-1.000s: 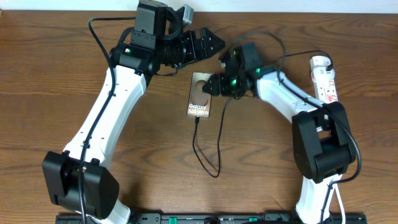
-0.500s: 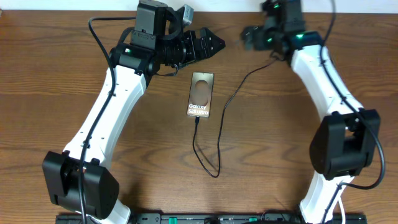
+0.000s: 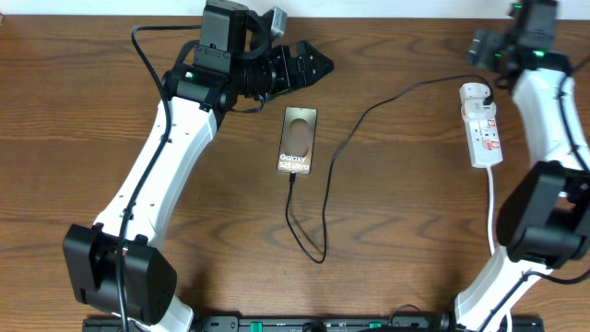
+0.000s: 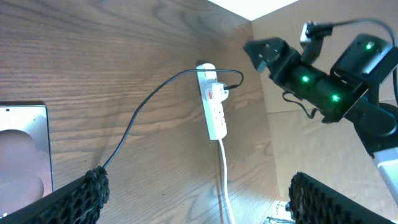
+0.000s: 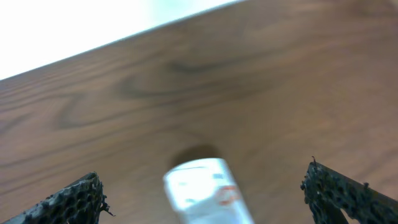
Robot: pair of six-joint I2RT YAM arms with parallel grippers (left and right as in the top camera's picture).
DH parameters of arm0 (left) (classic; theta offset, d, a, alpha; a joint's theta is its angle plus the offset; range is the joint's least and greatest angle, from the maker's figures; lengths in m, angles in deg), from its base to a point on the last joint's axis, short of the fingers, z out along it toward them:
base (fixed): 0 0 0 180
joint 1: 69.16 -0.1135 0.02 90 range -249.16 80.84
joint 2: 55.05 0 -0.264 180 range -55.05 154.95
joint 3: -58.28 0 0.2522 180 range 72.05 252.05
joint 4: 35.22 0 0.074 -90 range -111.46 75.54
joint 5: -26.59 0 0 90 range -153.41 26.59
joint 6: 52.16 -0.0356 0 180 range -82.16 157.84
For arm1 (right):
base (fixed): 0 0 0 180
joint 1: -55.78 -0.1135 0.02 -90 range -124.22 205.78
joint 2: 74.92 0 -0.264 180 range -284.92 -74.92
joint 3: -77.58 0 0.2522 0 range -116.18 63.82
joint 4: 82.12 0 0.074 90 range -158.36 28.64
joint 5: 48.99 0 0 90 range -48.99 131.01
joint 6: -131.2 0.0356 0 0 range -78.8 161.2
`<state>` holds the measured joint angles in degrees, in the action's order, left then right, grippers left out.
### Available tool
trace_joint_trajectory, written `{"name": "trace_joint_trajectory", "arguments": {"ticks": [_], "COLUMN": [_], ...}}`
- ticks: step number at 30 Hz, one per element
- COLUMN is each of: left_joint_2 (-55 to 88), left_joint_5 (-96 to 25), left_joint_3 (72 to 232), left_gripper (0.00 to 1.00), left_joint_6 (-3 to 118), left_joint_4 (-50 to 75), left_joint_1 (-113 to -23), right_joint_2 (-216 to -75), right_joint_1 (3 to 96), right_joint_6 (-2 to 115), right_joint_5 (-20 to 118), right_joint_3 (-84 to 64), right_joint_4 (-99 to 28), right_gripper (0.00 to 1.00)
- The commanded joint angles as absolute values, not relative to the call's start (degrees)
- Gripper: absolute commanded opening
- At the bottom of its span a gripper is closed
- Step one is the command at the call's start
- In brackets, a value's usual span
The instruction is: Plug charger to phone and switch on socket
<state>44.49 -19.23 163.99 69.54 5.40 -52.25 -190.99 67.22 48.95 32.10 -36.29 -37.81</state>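
Note:
The phone (image 3: 298, 141) lies flat at the table's middle, and its edge shows in the left wrist view (image 4: 22, 149). The charger cable (image 3: 327, 198) runs from the phone's near end, loops toward me, then goes back right to the white adapter (image 3: 473, 91) on the socket strip (image 3: 484, 134). The strip also shows in the left wrist view (image 4: 213, 112) and, blurred, in the right wrist view (image 5: 202, 186). My left gripper (image 3: 313, 65) is open and empty, behind the phone. My right gripper (image 3: 481, 42) is open and empty, above the strip's far end.
The strip's thick white cord (image 3: 490, 212) runs toward the table's front on the right. A pale wall edge (image 3: 387, 7) borders the far side of the table.
My right arm has swung from beside the phone's right edge to the far right, above the strip's far end. The left arm, the phone and the strip have not moved.

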Motion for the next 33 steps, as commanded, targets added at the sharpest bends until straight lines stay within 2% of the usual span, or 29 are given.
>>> {"name": "trace_joint_trajectory", "arguments": {"ticks": [1, 10, 17, 33], "left_joint_2": [44.2, 44.2, 44.2, 44.2], "left_joint_5": [-19.6, -19.6, -19.6, -19.6], "left_joint_3": [164.8, 164.8, 164.8, 164.8], "left_gripper": [0.93, 0.93, 0.93, 0.93], "left_joint_6": [69.3, 69.3, 69.3, 69.3], "left_joint_4": [5.5, 5.5, 5.5, 5.5], "left_joint_1": [-52.5, -52.5, -52.5, -52.5], "right_joint_2": [-189.7, -189.7, -189.7, -189.7], "right_joint_1": [71.0, 79.4, 82.0, 82.0], "right_joint_6": [50.6, 53.4, 53.3, 51.9], "right_joint_5": [31.1, 31.1, 31.1, 39.0], "right_joint_3": [-36.9, -36.4, -31.7, -15.4], "right_joint_4": [-36.1, -24.4, -19.5, -39.9], "right_gripper": [0.99, 0.99, 0.99, 0.99]}}
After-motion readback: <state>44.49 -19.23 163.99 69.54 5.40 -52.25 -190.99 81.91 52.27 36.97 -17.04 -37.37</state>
